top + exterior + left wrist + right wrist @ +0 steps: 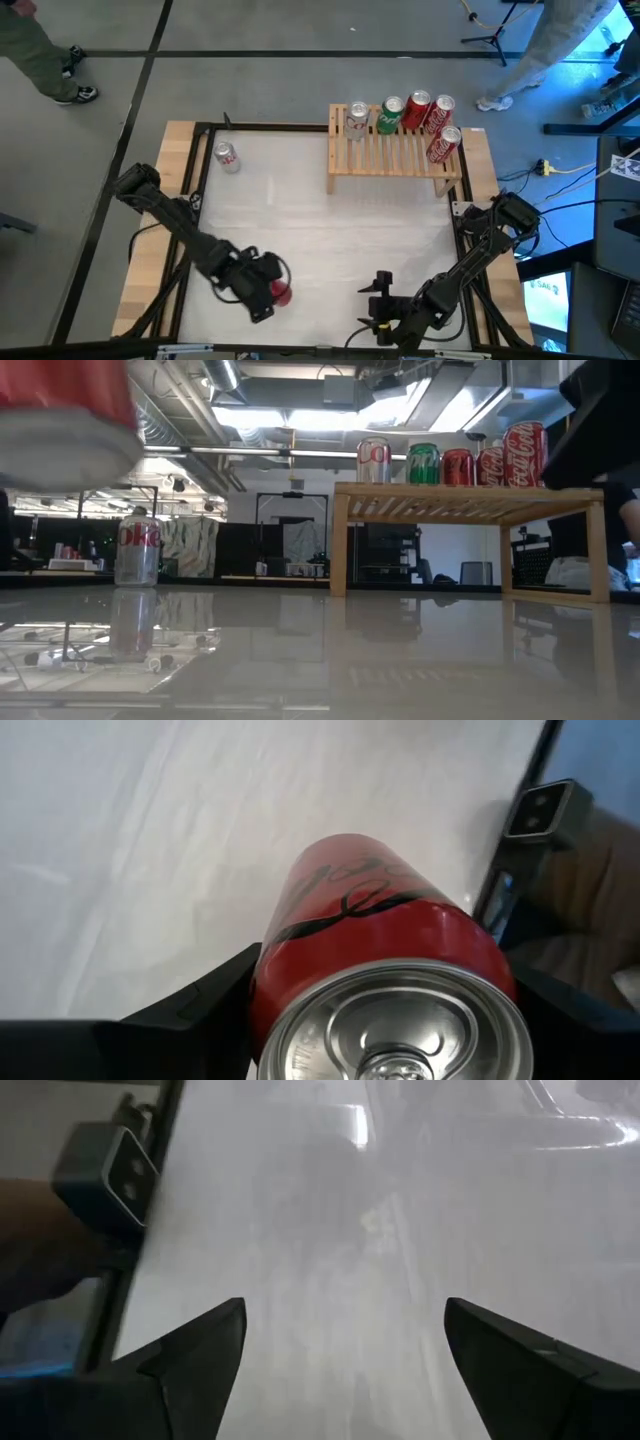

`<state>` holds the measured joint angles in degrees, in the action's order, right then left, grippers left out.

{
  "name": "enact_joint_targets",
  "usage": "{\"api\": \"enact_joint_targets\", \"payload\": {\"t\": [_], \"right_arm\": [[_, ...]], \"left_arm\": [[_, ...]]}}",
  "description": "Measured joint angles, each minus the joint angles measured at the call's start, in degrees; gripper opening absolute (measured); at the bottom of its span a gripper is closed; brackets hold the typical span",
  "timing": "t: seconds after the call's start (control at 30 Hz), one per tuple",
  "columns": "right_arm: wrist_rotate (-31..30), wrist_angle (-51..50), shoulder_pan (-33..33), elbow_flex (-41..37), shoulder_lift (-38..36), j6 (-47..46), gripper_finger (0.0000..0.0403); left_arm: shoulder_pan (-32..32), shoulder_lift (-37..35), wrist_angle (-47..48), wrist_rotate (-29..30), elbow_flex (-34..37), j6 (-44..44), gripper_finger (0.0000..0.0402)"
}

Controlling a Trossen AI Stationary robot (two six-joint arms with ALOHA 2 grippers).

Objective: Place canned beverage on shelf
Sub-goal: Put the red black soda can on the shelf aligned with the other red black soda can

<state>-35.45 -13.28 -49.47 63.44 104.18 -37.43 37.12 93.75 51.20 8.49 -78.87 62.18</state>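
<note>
Red can [385, 935] in left hand [265, 290], shiny silver base.

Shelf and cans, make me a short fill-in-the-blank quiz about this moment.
1. The shelf carries ___ cans.
2. The left gripper is shut on a ___ can.
3. The lone silver can stands on the ___.
4. The right gripper holds ___.
Missing words: five; red; table; nothing
</note>
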Motion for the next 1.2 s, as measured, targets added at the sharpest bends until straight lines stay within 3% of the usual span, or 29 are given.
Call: {"api": "enact_joint_targets", "payload": {"t": [0.17, 0.6, 0.8, 1.07, 1.2], "right_arm": [[-0.6, 0.0, 0.0, -0.3, 0.0, 0.2, 0.0335], [-1.0, -0.1, 0.0, -0.3, 0.0, 0.2, 0.0335], [-1.0, -0.1, 0.0, -0.3, 0.0, 0.2, 0.0335], [-1.0, -0.1, 0.0, -0.3, 0.0, 0.2, 0.0335], [-1.0, -0.1, 0.0, -0.3, 0.0, 0.2, 0.0335]], "left_arm": [[-5.7, 3.6, -3.9, -4.0, -0.4, -7.0, 0.0282], [-13.2, 17.8, 6.3, -9.2, -15.6, -17.1, 0.0282], [-14.4, 22.0, 8.0, -10.2, -18.4, -20.7, 0.0282], [-14.4, 21.9, 6.0, -10.4, -18.5, -22.3, 0.0351], [-14.4, 21.8, 5.6, -10.6, -18.6, -22.3, 0.0363]]}}
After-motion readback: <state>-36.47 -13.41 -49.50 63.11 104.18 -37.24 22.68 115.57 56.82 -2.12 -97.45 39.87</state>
